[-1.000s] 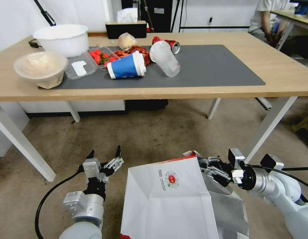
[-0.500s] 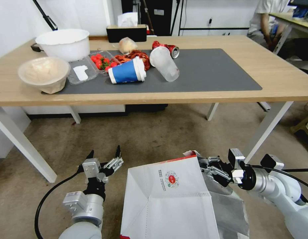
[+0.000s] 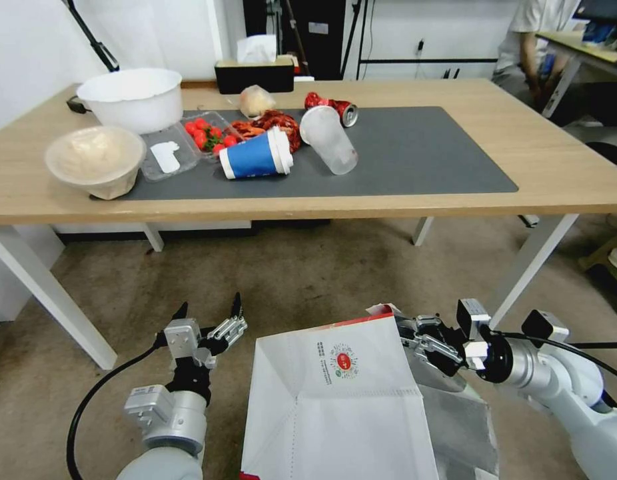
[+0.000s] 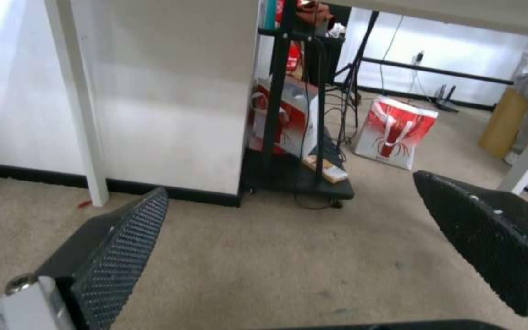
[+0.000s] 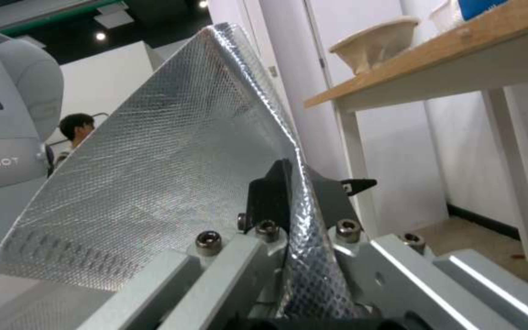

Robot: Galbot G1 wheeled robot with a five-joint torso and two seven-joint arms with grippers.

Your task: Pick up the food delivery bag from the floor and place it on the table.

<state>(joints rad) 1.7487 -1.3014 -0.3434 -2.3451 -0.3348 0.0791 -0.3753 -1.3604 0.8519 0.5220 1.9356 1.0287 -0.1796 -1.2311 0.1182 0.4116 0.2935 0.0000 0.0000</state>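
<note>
Nearest me, my right gripper point(image 3: 415, 341) is pinched onto the foil-lined right edge of the big white-and-red paper delivery bag point(image 3: 342, 400), held up off the beige carpet floor point(image 3: 308, 267). Left gripper point(image 3: 208, 319) sits spread and empty just left of it. The light-wood table point(image 3: 562, 167) lies straight ahead, farther off and higher; its dark grey mat point(image 3: 422, 153) is bare on the right.

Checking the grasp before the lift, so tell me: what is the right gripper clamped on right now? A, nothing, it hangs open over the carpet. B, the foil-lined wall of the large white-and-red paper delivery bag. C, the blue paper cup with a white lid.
B: the right gripper is shut on the silver foil-lined wall of the white-and-red paper delivery bag, with foil pinched between its fingers in the right wrist view.
</note>
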